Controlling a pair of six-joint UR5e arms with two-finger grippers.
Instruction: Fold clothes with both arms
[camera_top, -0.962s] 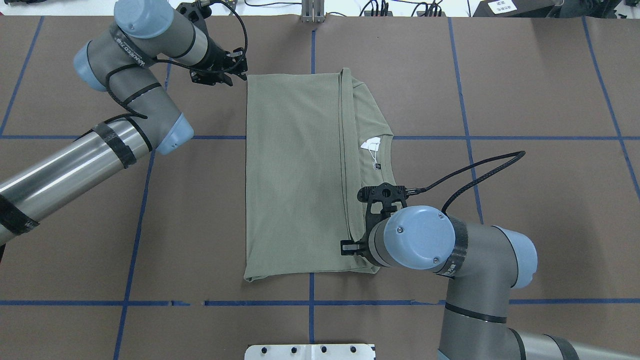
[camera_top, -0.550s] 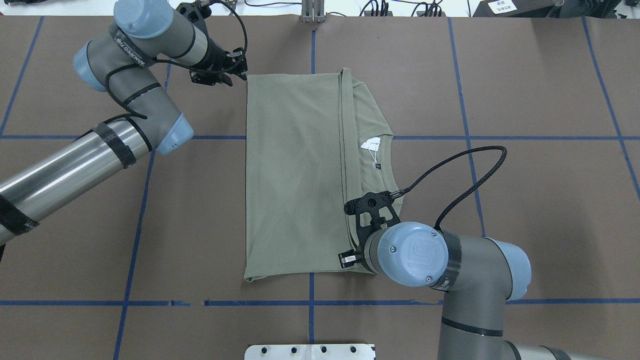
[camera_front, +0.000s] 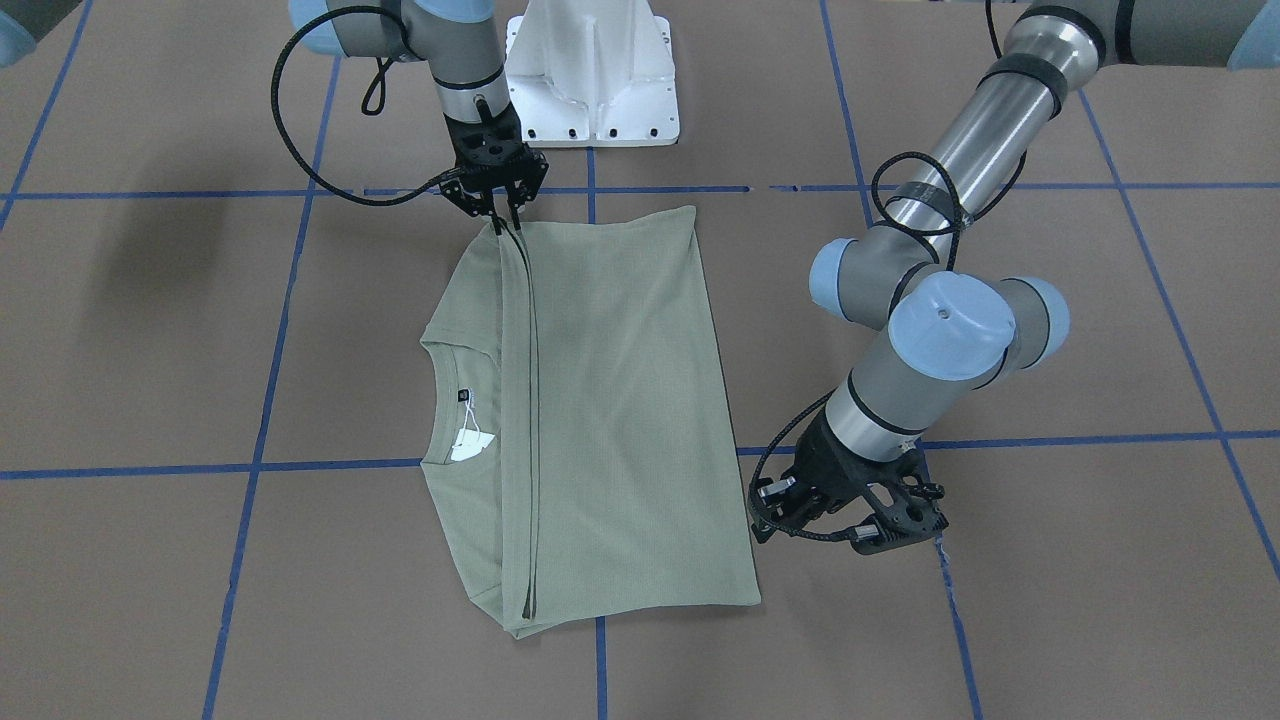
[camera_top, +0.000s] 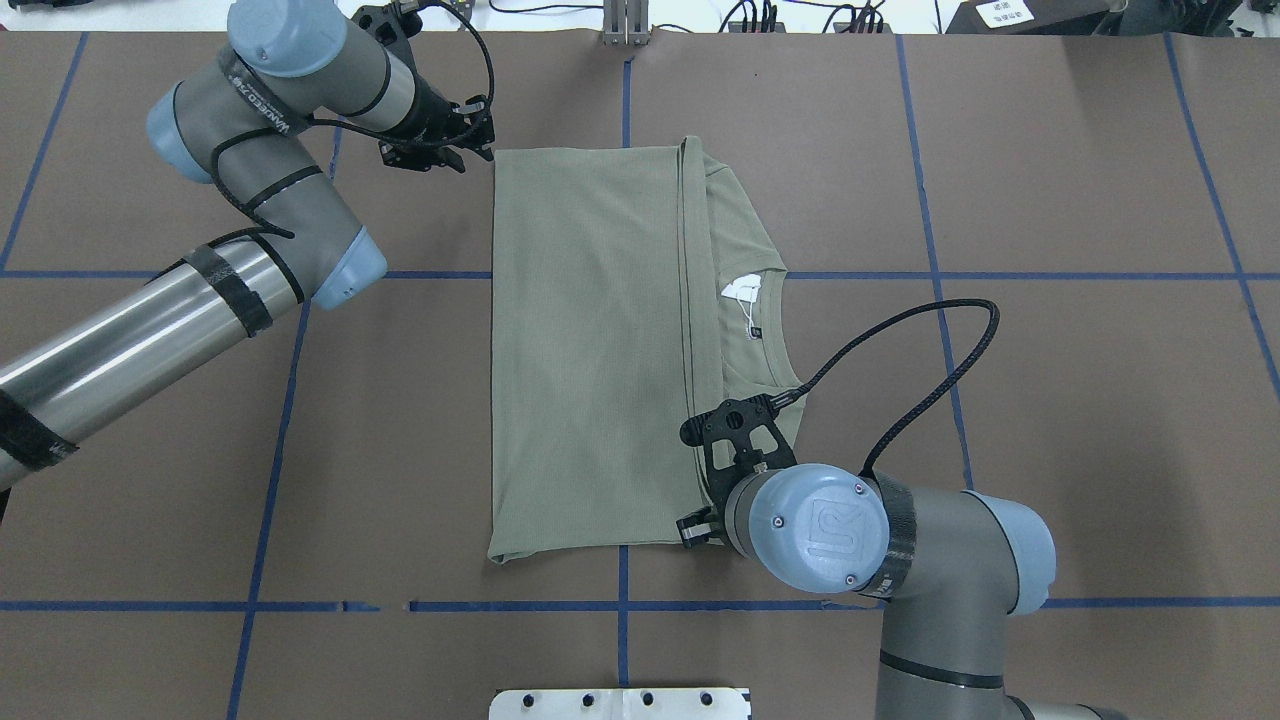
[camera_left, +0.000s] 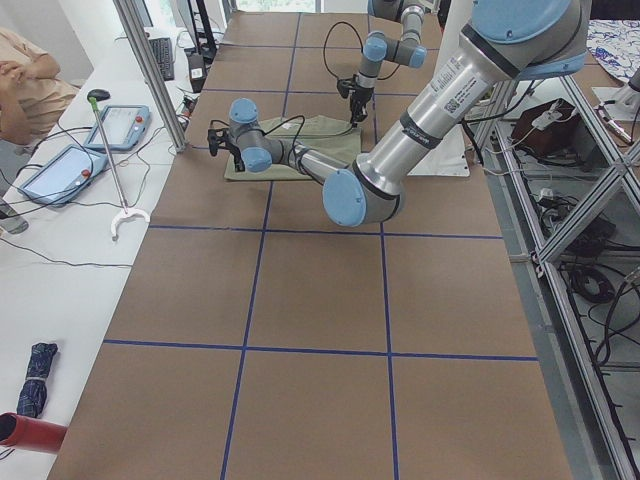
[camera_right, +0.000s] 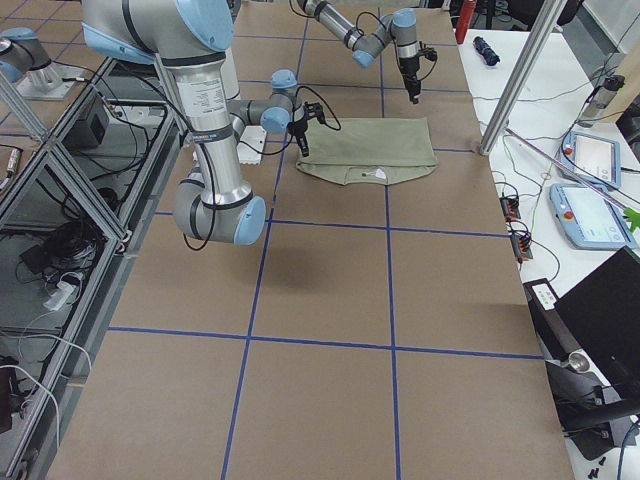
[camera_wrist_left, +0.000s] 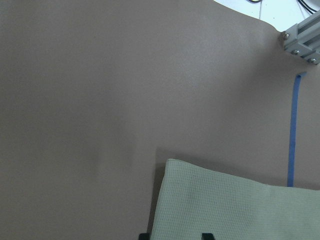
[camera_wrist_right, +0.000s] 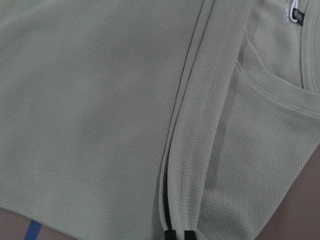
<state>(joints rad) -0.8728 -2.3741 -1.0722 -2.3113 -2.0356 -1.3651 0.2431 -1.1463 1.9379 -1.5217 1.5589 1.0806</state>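
Entry: fold in progress, judged to be between creases. The shirt (camera_top: 590, 350) is lying flat near the middle of the table (camera_top: 1050, 400), doubled once, with the folded-over edge (camera_wrist_right: 185, 165) running across it just short of the collar. That leaves the hang tag (camera_top: 741, 289) and neck label (camera_top: 757, 332) showing. The right gripper (camera_front: 503, 222) is pointing down on the robot-side end of that edge, jaws narrow, and its wrist view shows the tips pinching the ridge of fabric. The left gripper (camera_top: 484, 135) is hovering just beside the far corner on the crease side with jaws spread, gripping nothing (its wrist view shows the corner lying ahead, between the tips). Judgement: the right arm is managing the flap's end while the left is lining up a grasp. The next move is probably calling for the left jaws to close on all layers at that corner. The right would need to be holding every layer too, so that both lift evenly and the stack is not dragging or skewing.
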